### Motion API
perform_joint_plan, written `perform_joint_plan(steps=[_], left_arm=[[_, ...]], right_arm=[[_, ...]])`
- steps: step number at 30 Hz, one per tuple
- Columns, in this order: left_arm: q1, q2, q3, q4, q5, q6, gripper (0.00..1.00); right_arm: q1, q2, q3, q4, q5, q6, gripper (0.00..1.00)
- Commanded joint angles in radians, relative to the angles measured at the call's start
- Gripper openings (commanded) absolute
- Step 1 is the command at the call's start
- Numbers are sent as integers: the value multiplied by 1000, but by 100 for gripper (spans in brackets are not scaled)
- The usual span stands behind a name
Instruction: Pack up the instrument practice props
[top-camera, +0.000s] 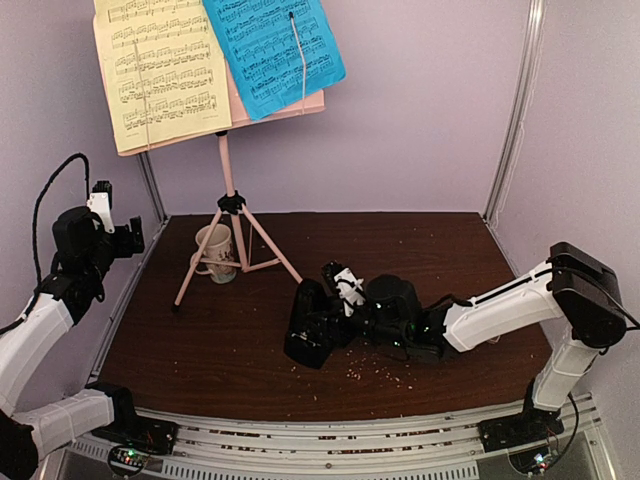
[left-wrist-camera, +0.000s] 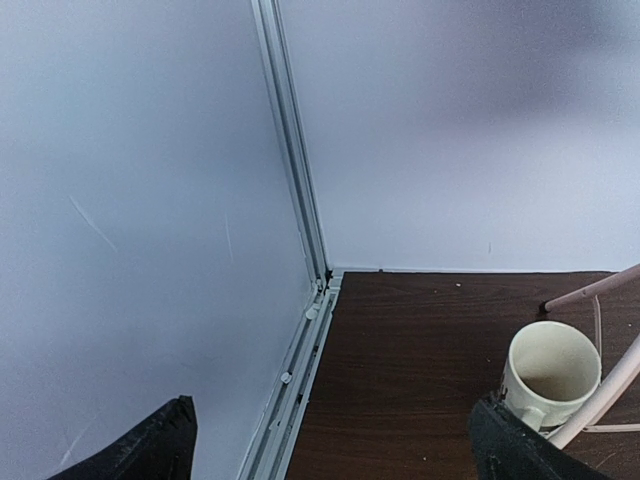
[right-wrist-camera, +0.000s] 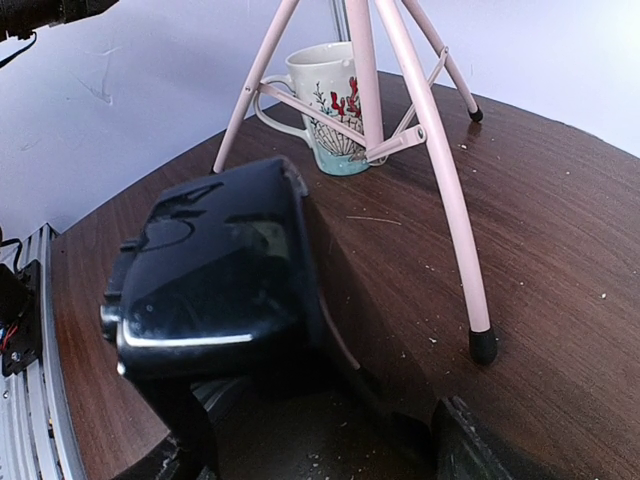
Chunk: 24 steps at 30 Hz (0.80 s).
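Metronome (right-wrist-camera: 215, 290) lies on counter (top-camera: 200, 350), in front of music stand (top-camera: 228, 160), to its right — right hand (right-wrist-camera: 330, 450) grips it, fingers closed on its sides. Left hand (left-wrist-camera: 330, 455) apart, empty — left of stand.

The mug (top-camera: 215, 252) stands under the music stand (top-camera: 228, 170); the metronome (top-camera: 310, 328) lies nearer, to its right.
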Motion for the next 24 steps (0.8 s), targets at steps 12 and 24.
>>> perform_joint_plan(steps=[12, 24], left_arm=[[3, -1, 2, 29, -1, 7, 98], [3, -1, 2, 31, 2, 5, 98]], right_arm=[[-12, 18, 13, -29, 35, 41, 70], [-13, 29, 43, -66, 40, 46, 73]])
